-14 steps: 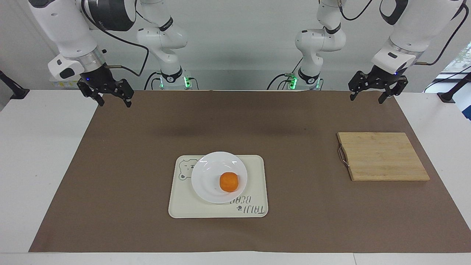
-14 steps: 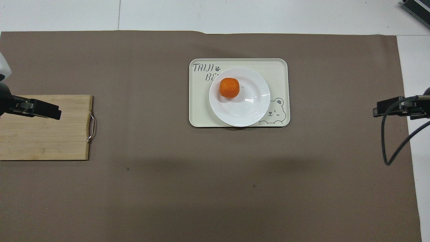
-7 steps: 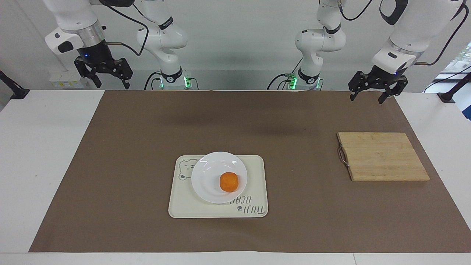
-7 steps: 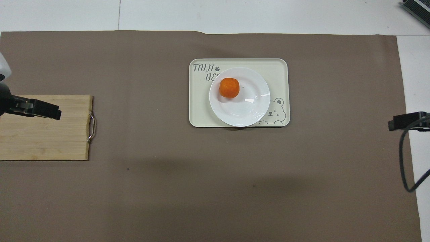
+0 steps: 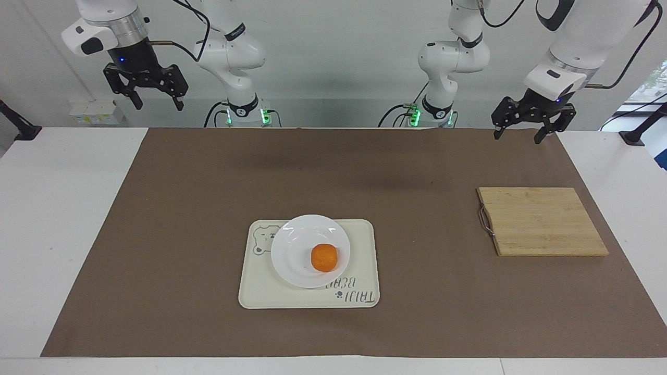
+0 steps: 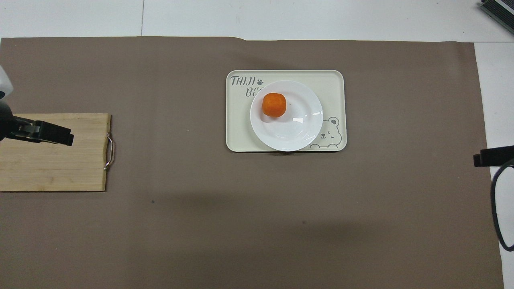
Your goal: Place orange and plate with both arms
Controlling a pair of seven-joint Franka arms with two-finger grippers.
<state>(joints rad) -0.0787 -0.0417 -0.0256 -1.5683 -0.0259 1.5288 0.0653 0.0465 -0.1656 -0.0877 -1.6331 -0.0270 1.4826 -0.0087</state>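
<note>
On the cream tray [image 5: 359, 245] mid-surface sits the plate [image 5: 292, 258] — glossy, stiff, breakable, best pinched at its rim — with the orange [image 5: 324, 257], round and axisless, toward its 10 o'clock overhead, while left gripper [image 5: 526, 122] and right gripper [image 5: 145, 86] hang raised, jaws apart.

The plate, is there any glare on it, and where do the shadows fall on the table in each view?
Overhead view: the plate carries small bright highlights near the orange; soft dark patches lie on the brown mat nearer the robots. Facing view: the plate looks evenly white, and two blurred shadows sit on the mat near the arm bases.
</note>
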